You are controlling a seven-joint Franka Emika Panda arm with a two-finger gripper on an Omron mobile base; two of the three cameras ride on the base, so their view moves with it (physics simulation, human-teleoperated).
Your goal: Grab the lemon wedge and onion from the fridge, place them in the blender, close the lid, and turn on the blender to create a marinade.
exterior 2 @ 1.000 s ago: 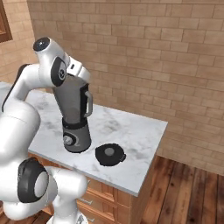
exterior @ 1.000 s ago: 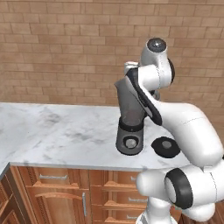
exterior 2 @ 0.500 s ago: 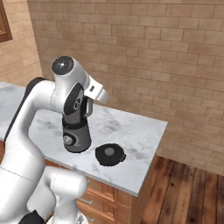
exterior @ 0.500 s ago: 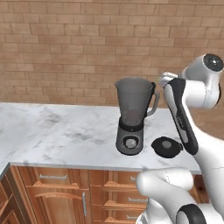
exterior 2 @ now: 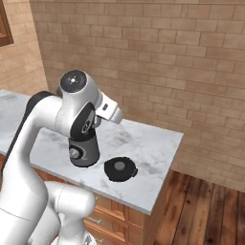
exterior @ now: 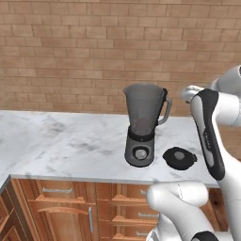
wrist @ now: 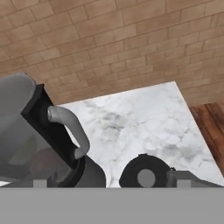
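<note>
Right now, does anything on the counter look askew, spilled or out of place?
Nothing spilled or tipped. The blender stands upright on the marble counter. Its lid is off, lying flat beside the base, so the jug is open on top.

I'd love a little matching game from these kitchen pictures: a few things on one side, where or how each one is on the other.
Things:
1. blender
2. lid
3. counter
4. knob

Descriptions:
A. white and grey marble
B. lying flat on the counter, beside the blender's base
C. standing upright, jug open at the top
D. round and silver, on the front of the dark base

Pairs: 1-C, 2-B, 3-A, 4-D
</note>
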